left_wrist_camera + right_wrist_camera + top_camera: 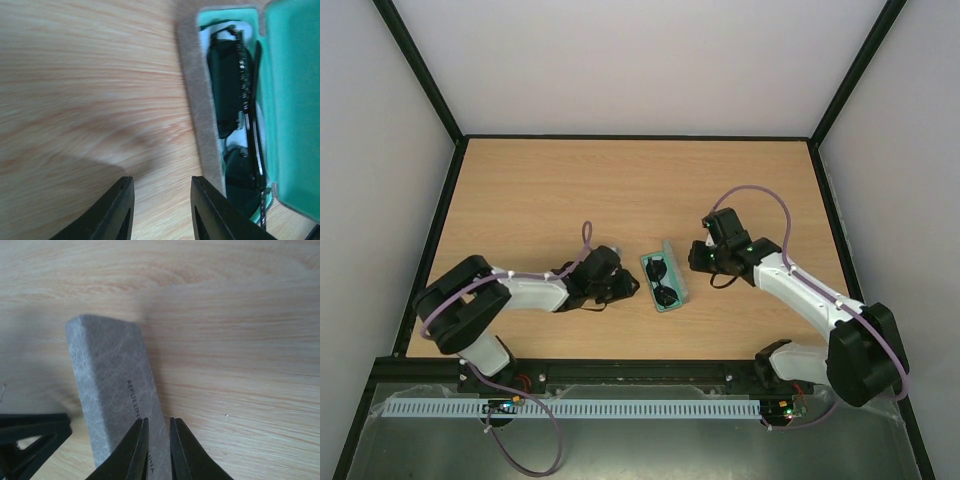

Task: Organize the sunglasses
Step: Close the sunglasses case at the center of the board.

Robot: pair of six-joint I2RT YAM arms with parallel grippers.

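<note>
We find the sunglasses (663,281) lying in the open case (200,110) at the middle of the table (540,200), long axis running near-to-far. The left gripper (162,210), fingers parted and empty, sits just beside the case's open side. The right gripper (157,450), fingers almost together, faces the raised lid (110,375), which hides the sunglasses. Whether it pinches the lid we cannot tell.

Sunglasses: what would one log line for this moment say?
sunglasses: lying in open case | left gripper: open, empty, beside case | right gripper: at case's grey outside, grip unclear
</note>
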